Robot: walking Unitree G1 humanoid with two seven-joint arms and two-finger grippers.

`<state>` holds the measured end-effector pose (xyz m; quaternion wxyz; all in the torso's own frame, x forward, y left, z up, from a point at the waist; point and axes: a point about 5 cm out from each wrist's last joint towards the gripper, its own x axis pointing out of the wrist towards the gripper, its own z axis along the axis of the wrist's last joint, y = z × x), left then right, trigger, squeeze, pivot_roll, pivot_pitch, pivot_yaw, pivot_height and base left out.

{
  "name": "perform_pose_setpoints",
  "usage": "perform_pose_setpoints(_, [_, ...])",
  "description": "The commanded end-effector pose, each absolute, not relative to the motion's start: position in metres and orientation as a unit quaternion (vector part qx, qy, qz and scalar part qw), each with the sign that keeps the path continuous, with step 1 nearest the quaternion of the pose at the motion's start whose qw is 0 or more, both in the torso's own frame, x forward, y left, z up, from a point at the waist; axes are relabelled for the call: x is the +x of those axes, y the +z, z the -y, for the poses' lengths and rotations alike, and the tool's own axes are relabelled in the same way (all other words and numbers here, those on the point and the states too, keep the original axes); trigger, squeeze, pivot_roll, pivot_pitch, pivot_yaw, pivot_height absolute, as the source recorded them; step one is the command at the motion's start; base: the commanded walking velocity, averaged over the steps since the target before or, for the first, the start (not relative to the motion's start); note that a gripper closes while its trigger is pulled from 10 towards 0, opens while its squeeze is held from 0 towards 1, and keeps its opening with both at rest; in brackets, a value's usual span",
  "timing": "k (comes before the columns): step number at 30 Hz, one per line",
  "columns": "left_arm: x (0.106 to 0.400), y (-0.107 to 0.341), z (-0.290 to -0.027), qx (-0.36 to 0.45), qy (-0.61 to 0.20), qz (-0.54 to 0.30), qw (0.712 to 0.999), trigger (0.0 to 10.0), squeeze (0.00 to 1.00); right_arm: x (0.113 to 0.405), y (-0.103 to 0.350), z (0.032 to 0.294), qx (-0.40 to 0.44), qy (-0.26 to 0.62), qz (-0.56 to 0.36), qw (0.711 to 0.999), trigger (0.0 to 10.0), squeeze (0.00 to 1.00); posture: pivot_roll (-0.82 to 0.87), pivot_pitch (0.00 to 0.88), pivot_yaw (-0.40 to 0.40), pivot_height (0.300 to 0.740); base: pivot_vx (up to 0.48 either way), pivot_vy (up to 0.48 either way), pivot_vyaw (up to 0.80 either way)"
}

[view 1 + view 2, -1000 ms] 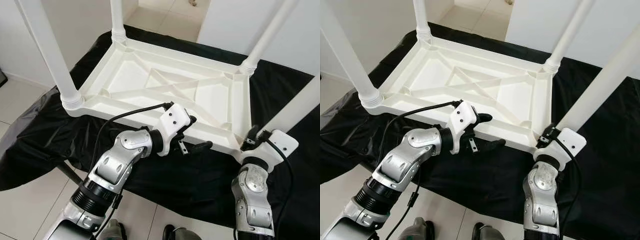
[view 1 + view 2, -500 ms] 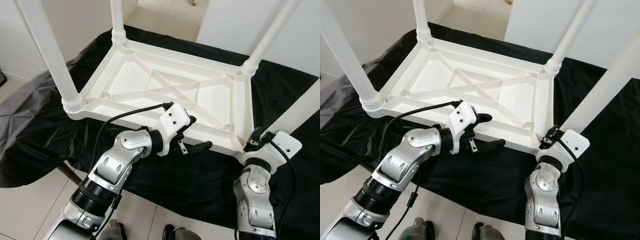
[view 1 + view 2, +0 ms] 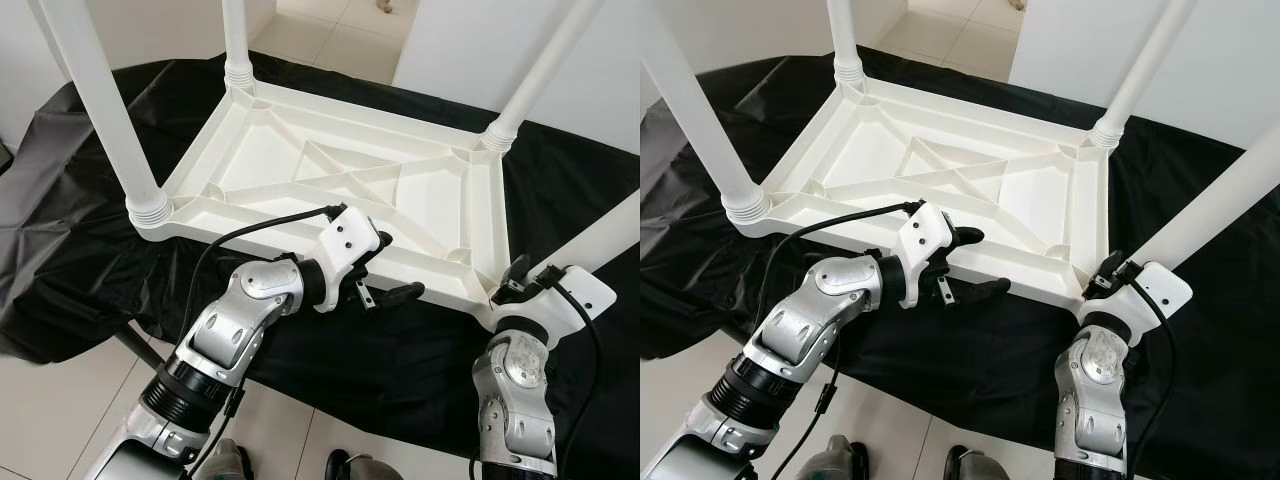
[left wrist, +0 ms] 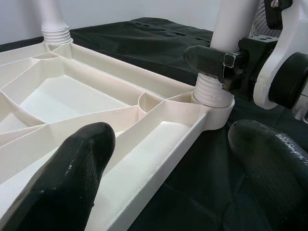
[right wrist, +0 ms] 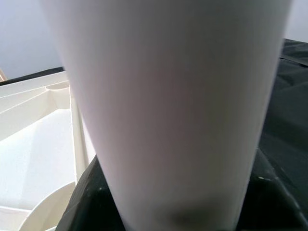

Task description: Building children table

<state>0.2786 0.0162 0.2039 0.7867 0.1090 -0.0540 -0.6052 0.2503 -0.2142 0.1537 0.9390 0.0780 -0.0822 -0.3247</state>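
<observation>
Two spread fingers of the left gripper (image 3: 390,268) are straddling the upturned table (image 3: 330,180) rim at frame centre. At lower right, the right gripper (image 3: 517,283) is clamping the near leg (image 3: 610,225).

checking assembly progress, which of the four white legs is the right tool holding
The near-right leg, at the tabletop corner closest to the robot's right arm; the right tool grips its base. The others stand untouched.
</observation>
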Motion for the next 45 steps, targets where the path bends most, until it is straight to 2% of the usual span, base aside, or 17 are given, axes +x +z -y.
perform_pose_setpoints(1, [0.275, 0.206, -0.013, 0.111, -0.612, 0.060, 0.781, 10.0, 0.00, 0.241, 0.120, 0.221, 0.092, -0.360, 0.000, 0.928, 10.0, 0.00, 0.02, 0.167, -0.050, 0.740, 0.000, 0.000, 0.00])
perform_pose_setpoints(11, [0.274, 0.206, -0.012, 0.110, -0.614, 0.060, 0.780, 10.0, 0.00, 0.235, 0.116, 0.221, 0.095, -0.393, -0.007, 0.914, 10.0, 0.00, 0.03, 0.165, -0.053, 0.740, 0.000, 0.000, 0.00])
perform_pose_setpoints(22, [0.272, 0.205, -0.013, 0.110, -0.616, 0.059, 0.778, 10.0, 0.00, 0.242, 0.124, 0.215, 0.087, -0.351, 0.014, 0.932, 10.0, 0.00, 0.03, 0.160, -0.052, 0.740, 0.000, 0.000, 0.00])
perform_pose_setpoints(23, [0.272, 0.205, -0.012, 0.111, -0.616, 0.059, 0.778, 10.0, 0.00, 0.242, 0.126, 0.215, 0.084, -0.345, 0.022, 0.934, 10.0, 0.11, 0.03, 0.160, -0.053, 0.740, 0.000, 0.000, 0.00])
perform_pose_setpoints(25, [0.272, 0.205, -0.012, 0.111, -0.616, 0.059, 0.778, 10.0, 0.00, 0.243, 0.127, 0.215, 0.082, -0.342, 0.027, 0.936, 10.0, 0.11, 0.03, 0.160, -0.053, 0.740, 0.000, 0.000, 0.00])
perform_pose_setpoints(26, [0.272, 0.205, -0.012, 0.111, -0.617, 0.059, 0.777, 10.0, 0.00, 0.243, 0.129, 0.215, 0.085, -0.335, 0.033, 0.938, 10.0, 0.51, 0.02, 0.158, -0.052, 0.740, 0.000, 0.000, 0.00])
perform_pose_setpoints(27, [0.272, 0.205, -0.012, 0.110, -0.617, 0.059, 0.777, 10.0, 0.00, 0.245, 0.133, 0.215, 0.082, -0.324, 0.047, 0.941, 10.0, 1.00, 0.02, 0.157, -0.052, 0.740, 0.000, 0.000, 0.00])
perform_pose_setpoints(39, [0.271, 0.205, -0.010, 0.108, -0.620, 0.060, 0.775, 10.0, 0.00, 0.251, 0.148, 0.225, 0.051, -0.283, 0.086, 0.954, 10.0, 1.00, 0.02, 0.156, -0.051, 0.740, 0.000, 0.000, 0.00])
perform_pose_setpoints(40, [0.271, 0.205, -0.010, 0.108, -0.620, 0.060, 0.775, 10.0, 0.00, 0.253, 0.154, 0.229, 0.032, -0.269, 0.098, 0.958, 10.0, 0.00, 0.01, 0.162, -0.051, 0.740, 0.000, 0.000, 0.00])
perform_pose_setpoints(45, [0.271, 0.205, -0.010, 0.106, -0.619, 0.059, 0.776, 10.0, 0.00, 0.258, 0.163, 0.230, 0.018, -0.213, 0.108, 0.971, 10.0, 0.00, 0.01, 0.168, -0.050, 0.740, 0.000, 0.000, 0.00])
